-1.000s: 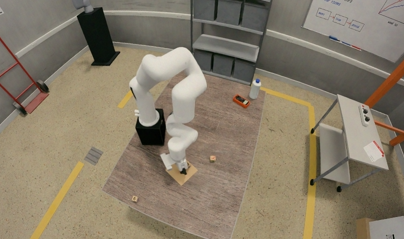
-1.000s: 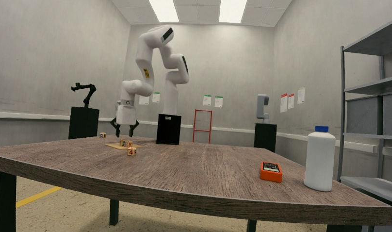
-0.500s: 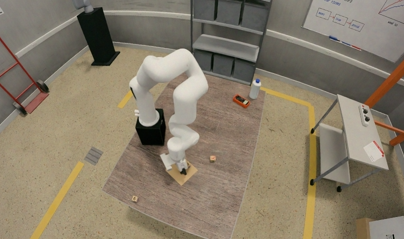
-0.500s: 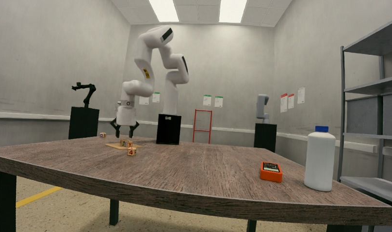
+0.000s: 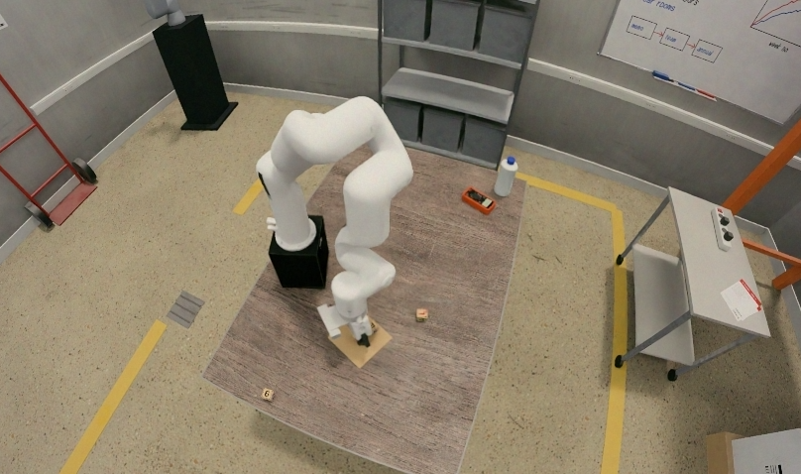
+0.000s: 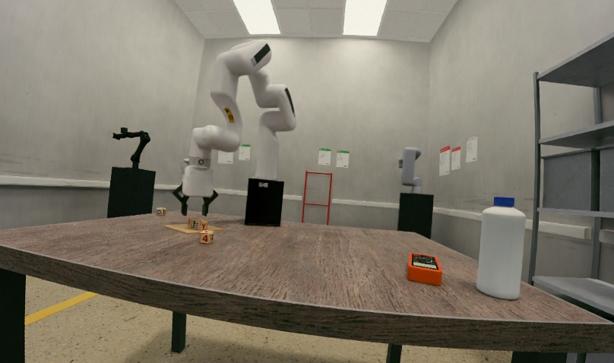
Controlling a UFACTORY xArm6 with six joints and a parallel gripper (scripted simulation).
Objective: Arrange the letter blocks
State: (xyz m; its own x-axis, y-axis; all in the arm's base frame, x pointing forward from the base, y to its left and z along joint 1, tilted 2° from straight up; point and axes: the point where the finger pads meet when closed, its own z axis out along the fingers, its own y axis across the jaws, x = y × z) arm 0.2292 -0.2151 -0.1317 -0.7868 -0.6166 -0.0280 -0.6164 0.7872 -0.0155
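A tan mat lies on the wooden table; it also shows in the exterior view. Two letter blocks stand side by side on it; the right one shows a Y on its side face. In the top view the arm hides most of them. My gripper hangs open and empty a little above these blocks, fingers pointing down; it also shows in the top view. A block showing a 4 lies off the mat. A block showing a 6 lies near the table's edge.
An orange device and a white bottle with a blue cap stand at the far end of the table. My black base pedestal stands at the table's side. A grey shelf unit is behind the table.
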